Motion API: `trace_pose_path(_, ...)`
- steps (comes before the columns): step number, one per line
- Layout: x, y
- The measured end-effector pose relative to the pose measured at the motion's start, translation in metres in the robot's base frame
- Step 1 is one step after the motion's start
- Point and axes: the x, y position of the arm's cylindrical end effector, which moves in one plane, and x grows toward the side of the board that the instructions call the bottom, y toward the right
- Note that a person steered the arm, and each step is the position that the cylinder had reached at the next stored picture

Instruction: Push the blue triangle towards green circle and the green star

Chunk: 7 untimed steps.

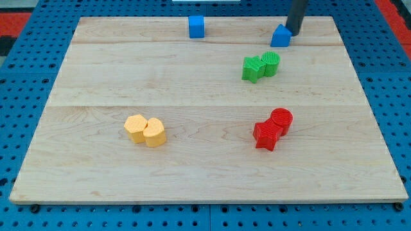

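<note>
Camera view: dark rod coming down from the view's top, right of centre, with my tip (294,32) set on the wooden board (192,167) near its far edge. No jaws to open or shut on this tool, only a plain rod end; nothing held, just pressed up against or standing right beside the blue triangle (280,36), exact contact hard to tell. Blue triangle just to the view's left and a touch below my tip, sitting at the seam between the top two planks of the board.

Below and slightly to the view's left of my tip, a short way past the blue triangle: green circle (271,63) and green star (253,68), touching each other, circle on the view's right, star on the view's left. A gap of bare wood between the blue triangle and the green pair, not touching.

Well to the view's left of my tip, at about the same height near the board's top edge: blue cube (196,26), standing alone.

Farther down from my tip, toward the view's bottom and roughly under it: red circle (281,119) and red star (267,135), touching, star lower and to the view's left of the circle.

Far down and to the view's left of my tip: two yellow blocks touching, a yellow hexagon-like one (135,127) and a yellow rounded one (155,132), shapes not fully clear.

Around the board: blue pegboard table (26,128)
</note>
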Motion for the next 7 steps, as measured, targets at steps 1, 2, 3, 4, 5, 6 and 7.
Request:
trace_pose_path(1, 0.0, -0.021)
trace_pose_path(2, 0.0, -0.042)
trace_pose_path(3, 0.001, -0.054)
trace_pose_path(4, 0.005, -0.048)
trace_pose_path(5, 0.012, -0.033)
trace_pose_path(6, 0.023, -0.03)
trace_pose_path(7, 0.031, -0.052)
